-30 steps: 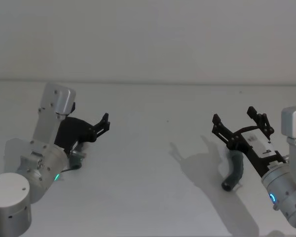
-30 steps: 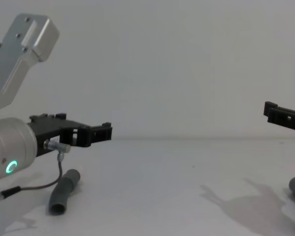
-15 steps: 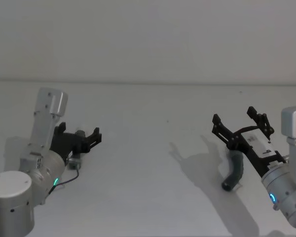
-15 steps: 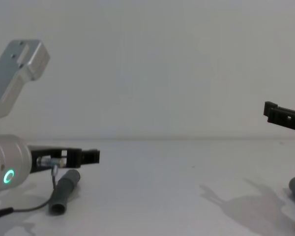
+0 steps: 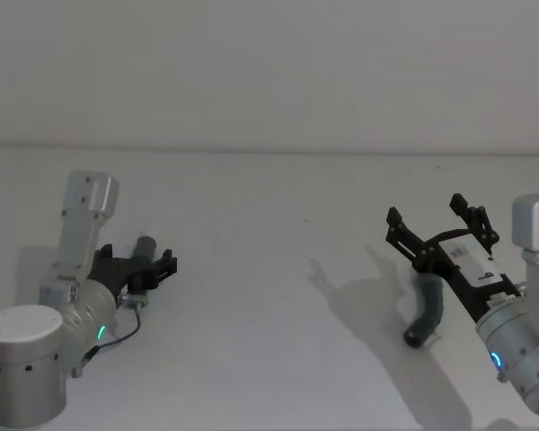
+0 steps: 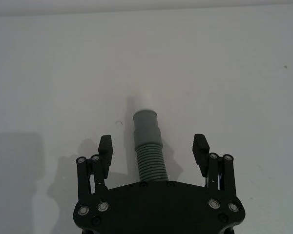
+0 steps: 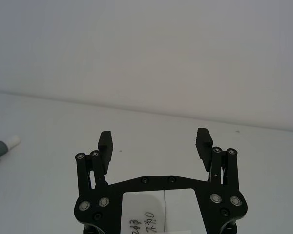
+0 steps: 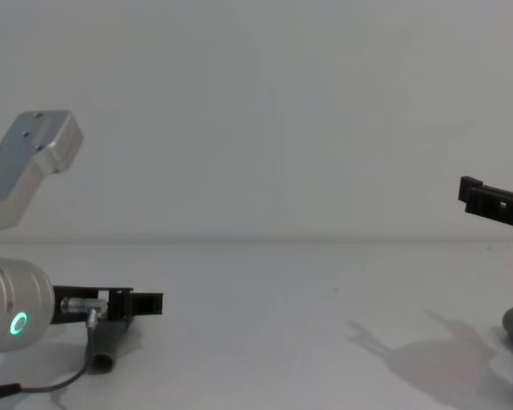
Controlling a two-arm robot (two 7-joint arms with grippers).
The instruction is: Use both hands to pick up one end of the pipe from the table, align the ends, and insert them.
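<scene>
Overall, the table [image 5: 269, 296] is a plain white surface running across the lower two thirds of the head view. My left gripper [image 5: 153, 261] sits at the lower left of that view, low over the table. It is carried on its silver wrist [image 8: 8, 307], where the green light ring [image 8: 19, 323] is lit. Its fingers are spread wide and straddle one pipe piece [image 6: 149, 151]. In the left wrist view each fingertip stands beside the ribbed section with a gap on both sides, touching nothing. My right gripper [image 5: 428, 215] is at the right of the head view, likewise spread wide and holding nothing. In the chest view it hangs at the right edge, well above the table. The second pipe piece [image 5: 428, 310], dark and bent, lies on the table at lower right, below that gripper and apart from it. The straddled piece lies flat, its narrow white tip [image 6: 142, 101] pointing away from my left palm. A thin dark cable [image 5: 117, 330] hangs above the table beside the left wrist.
</scene>
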